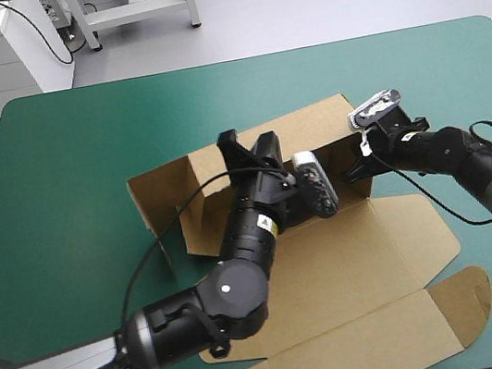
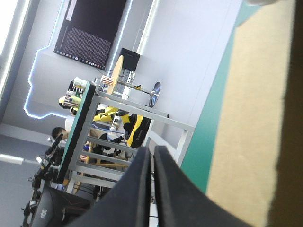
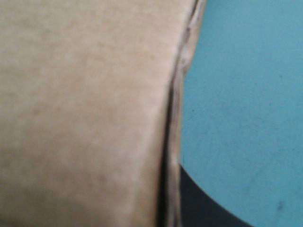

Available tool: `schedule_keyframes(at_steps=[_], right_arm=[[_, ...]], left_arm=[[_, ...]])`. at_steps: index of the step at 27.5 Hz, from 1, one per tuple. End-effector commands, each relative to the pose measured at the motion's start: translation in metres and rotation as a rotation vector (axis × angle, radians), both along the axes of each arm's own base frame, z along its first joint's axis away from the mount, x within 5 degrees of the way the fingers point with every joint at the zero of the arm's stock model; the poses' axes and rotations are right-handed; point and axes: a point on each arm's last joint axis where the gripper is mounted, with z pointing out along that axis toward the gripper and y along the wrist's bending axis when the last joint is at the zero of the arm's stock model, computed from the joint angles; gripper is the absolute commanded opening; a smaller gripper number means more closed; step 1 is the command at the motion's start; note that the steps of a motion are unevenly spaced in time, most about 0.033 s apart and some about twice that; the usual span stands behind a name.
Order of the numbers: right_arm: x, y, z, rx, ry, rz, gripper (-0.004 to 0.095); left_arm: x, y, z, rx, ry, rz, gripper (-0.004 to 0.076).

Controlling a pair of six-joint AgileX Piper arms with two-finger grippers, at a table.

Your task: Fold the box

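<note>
The brown box (image 1: 332,255) lies mid-table, its far wall and left side raised and its lid flat toward the front edge. My left gripper (image 1: 245,145) is well above the box. In the left wrist view that gripper (image 2: 152,158) is shut in a pointed arch, with brown board (image 2: 255,118) beside it and nothing seen between the fingers. My right gripper (image 1: 358,165) is at the box's right wall. In the right wrist view the board (image 3: 85,118) fills one side and its edge runs into the gripper (image 3: 173,201), one black finger (image 3: 203,208) showing beside it.
Teal-green cover (image 1: 58,177) surrounds the box on the left, far and right sides. The lid's rounded tuck flap (image 1: 461,300) reaches close to the table's front right edge. The left arm's bulky forearm (image 1: 235,289) lies over the box's floor.
</note>
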Motion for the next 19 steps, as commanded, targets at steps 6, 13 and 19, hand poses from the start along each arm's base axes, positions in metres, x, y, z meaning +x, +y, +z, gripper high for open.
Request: schedule_keyframes(at_steps=[6,13,19], right_arm=[[-0.018,-0.001,0.048,0.029,-0.007,-0.010,0.0003],[-0.020,-0.002,0.078,0.094,0.103,-0.086,0.0003],[-0.008,0.005,0.117,0.152,0.238,-0.088,0.0003]], left_arm=[[0.031,0.129,0.094,-0.450,0.018,0.212,0.0003],[0.057,0.206,0.097,-0.655,0.114,0.425,0.0003],[0.074,0.252,0.084,-0.758,0.242,0.541,0.0003]])
